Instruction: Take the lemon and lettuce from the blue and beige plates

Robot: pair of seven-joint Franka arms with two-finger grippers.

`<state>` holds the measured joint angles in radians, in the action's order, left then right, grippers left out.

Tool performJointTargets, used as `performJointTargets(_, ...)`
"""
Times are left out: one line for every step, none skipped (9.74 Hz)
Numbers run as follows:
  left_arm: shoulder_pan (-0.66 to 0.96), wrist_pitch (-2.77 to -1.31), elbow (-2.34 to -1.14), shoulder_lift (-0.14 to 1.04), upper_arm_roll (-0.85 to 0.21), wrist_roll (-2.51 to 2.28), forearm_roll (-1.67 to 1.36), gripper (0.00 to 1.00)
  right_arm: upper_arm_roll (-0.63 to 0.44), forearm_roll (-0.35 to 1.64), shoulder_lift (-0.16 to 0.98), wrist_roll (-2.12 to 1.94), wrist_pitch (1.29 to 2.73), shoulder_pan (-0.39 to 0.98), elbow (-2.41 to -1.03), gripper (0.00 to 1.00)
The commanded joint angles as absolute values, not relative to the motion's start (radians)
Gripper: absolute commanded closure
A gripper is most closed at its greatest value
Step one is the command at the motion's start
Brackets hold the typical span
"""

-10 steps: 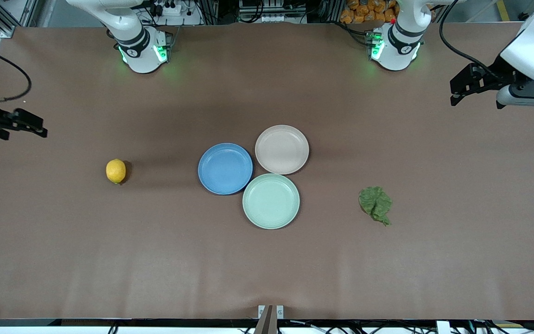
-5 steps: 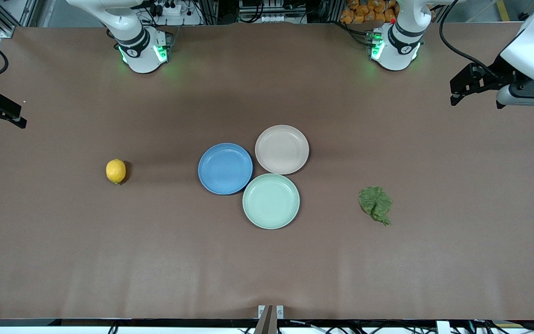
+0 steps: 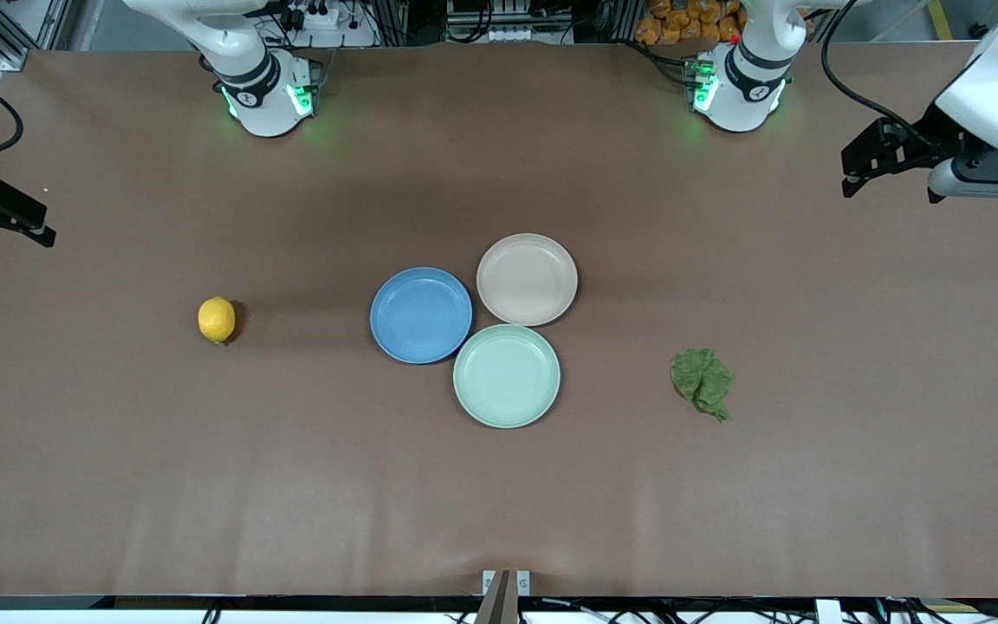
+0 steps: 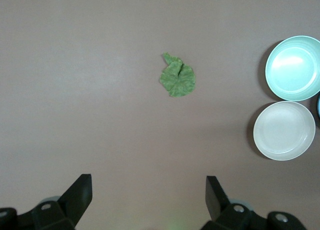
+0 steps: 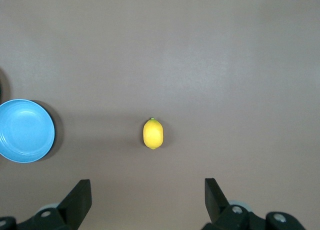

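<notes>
Looked finished: lemon [image 3: 217,320] lay on bare table toward the right arm's end, lettuce [image 3: 702,381] toward the left's, blue plate [image 3: 421,315] and beige plate [image 3: 527,279] empty. Left gripper [image 4: 149,197] and right gripper [image 5: 148,197] hung high, fingers spread, empty. Called for nothing further.

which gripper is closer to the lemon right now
Right. The right gripper hangs open over the table's right-arm end, near the lemon; the left gripper is open over the left-arm end.

Robotics lab, brown-covered table [image 3: 499,503], aluminium frame rails [image 3: 27,30], power strips and cables [image 3: 317,17] along its edge
</notes>
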<state>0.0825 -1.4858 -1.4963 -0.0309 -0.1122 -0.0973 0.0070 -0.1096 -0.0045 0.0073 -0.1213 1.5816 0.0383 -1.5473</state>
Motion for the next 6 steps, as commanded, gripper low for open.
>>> performJointTargets(0.080, -1.463, -1.483, -0.035, -0.112, -0.098, -0.002, 0.00, -0.103, -0.029, 0.023, -0.100, 1.555, 0.049, -1.513, 0.00)
performJointTargets(0.080, -1.463, -1.483, -0.035, -0.110, -0.098, -0.002, 0.00, -0.103, -0.040, 0.023, -0.100, 1.555, 0.051, -1.513, 0.00)
performJointTargets(0.080, -1.463, -1.483, -0.035, -0.112, -0.098, -0.002, 0.00, -0.103, -0.047, 0.025, -0.098, 1.555, 0.057, -1.513, 0.00)
performJointTargets(0.080, -1.463, -1.483, -0.035, -0.112, -0.098, -0.002, 0.00, -0.103, -0.049, 0.026, -0.100, 1.555, 0.060, -1.513, 0.00)
performJointTargets(0.080, -1.463, -1.483, -0.035, -0.110, -0.098, -0.002, 0.00, -0.104, -0.049, 0.031, -0.100, 1.557, 0.060, -1.513, 0.00)
performJointTargets(0.080, -1.463, -1.483, -0.035, -0.110, -0.098, -0.002, 0.00, -0.103, -0.048, 0.037, -0.100, 1.559, 0.061, -1.511, 0.00)
